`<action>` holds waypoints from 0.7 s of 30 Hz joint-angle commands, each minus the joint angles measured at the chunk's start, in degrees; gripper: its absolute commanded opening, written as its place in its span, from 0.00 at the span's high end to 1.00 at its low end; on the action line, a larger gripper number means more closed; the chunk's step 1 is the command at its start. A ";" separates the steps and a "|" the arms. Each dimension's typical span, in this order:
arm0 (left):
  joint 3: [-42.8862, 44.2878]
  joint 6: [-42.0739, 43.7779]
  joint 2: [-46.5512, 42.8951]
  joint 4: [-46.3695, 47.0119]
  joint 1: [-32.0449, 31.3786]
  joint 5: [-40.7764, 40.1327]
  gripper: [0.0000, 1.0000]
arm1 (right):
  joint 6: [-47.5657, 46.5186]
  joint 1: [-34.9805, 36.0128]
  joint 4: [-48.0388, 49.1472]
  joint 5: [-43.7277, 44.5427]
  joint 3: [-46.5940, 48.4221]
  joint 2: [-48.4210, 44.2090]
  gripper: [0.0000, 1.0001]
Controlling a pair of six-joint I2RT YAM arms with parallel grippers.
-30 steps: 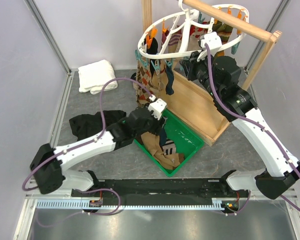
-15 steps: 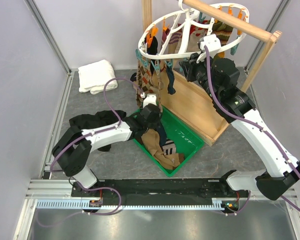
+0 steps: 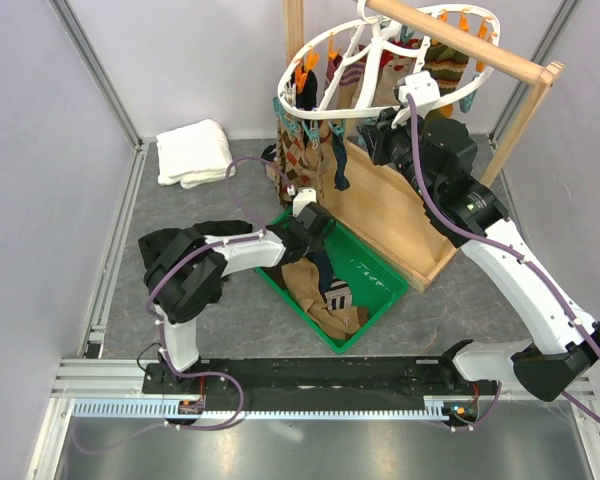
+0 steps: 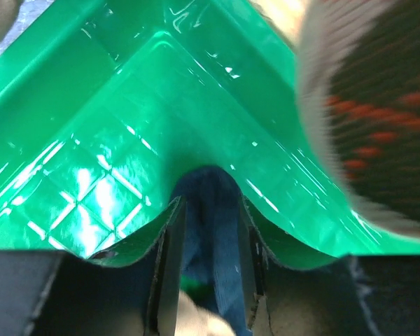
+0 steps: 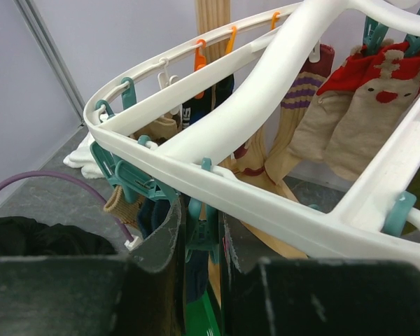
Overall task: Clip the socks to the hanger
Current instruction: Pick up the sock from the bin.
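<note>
1. Step in hand: picking the next sock. The left end effector (image 3: 315, 224) is down in the green bin (image 3: 380, 272), centre of the top view.
2. Left state: in the wrist view the jaws sit partway apart, straddling a fold of the navy sock (image 4: 210, 234). The fabric nearly fills the gap. Can't tell whether the pads are biting yet.
3. The right end effector (image 5: 198, 210) is up at the hanger rim, upper right of centre in the top view. Its jaws are nearly closed, pinching a teal clip (image 5: 200, 234) that hangs under the rim. My read is that it's holding that clip ready for the incoming sock.
4. Task items: the hanger (image 3: 380, 45) hangs from the wooden rail (image 3: 460, 45) at the top of the frame. The clipped socks (image 3: 310, 150) dangle from its lower-left rim, with more at the back. Loose ones remain in the bin, with a tan sock (image 3: 308, 290) just below the navy one.
5. Progress looks partway: several are hung and several are left.
6. Next move:
   - Close onto the navy fold only.
   - Lift clear of the bin wall.
   - Carry the cuff up and right to the held clip.
   - Feed the edge into the clip mouth before the right side lets go.
7. Risks: the tan sock may ride up with the navy one, or a thin pinch may slip mid-carry.
</note>
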 commanded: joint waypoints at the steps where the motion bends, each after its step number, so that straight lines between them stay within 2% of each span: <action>1: 4.05 -1.94 3.63 0.81 0.41 -0.89 0.59 | 1.02 0.23 -1.51 -2.66 -1.04 -0.59 0.95; 3: 4.22 -2.56 5.12 0.45 0.41 -0.36 0.60 | 1.11 0.23 -1.42 -2.67 -1.13 -0.50 0.95; 6: 3.79 -3.44 5.57 -0.34 0.41 0.78 0.70 | 1.11 0.14 -1.24 -2.75 -1.13 -0.59 0.95; 9: 2.04 -4.14 3.38 -0.43 0.41 1.14 0.84 | 1.11 0.14 -1.33 -2.75 -1.04 -0.67 0.95; 10: 1.50 -4.14 2.67 -0.43 0.41 0.96 0.94 | 1.11 0.06 -1.16 -2.67 -1.04 -0.67 0.95; 11: 1.06 -4.14 1.71 -0.43 0.41 0.96 0.98 | 1.20 0.14 -1.24 -2.67 -1.04 -0.67 0.95; 17: -4.38 -1.60 -11.29 3.08 0.32 1.40 0.98 | 1.28 0.14 -1.07 -2.93 -1.13 -0.85 0.95; 21: -9.03 4.01 -21.04 8.87 0.14 2.71 0.98 | 1.28 0.14 -1.07 -2.84 -1.13 -1.20 0.95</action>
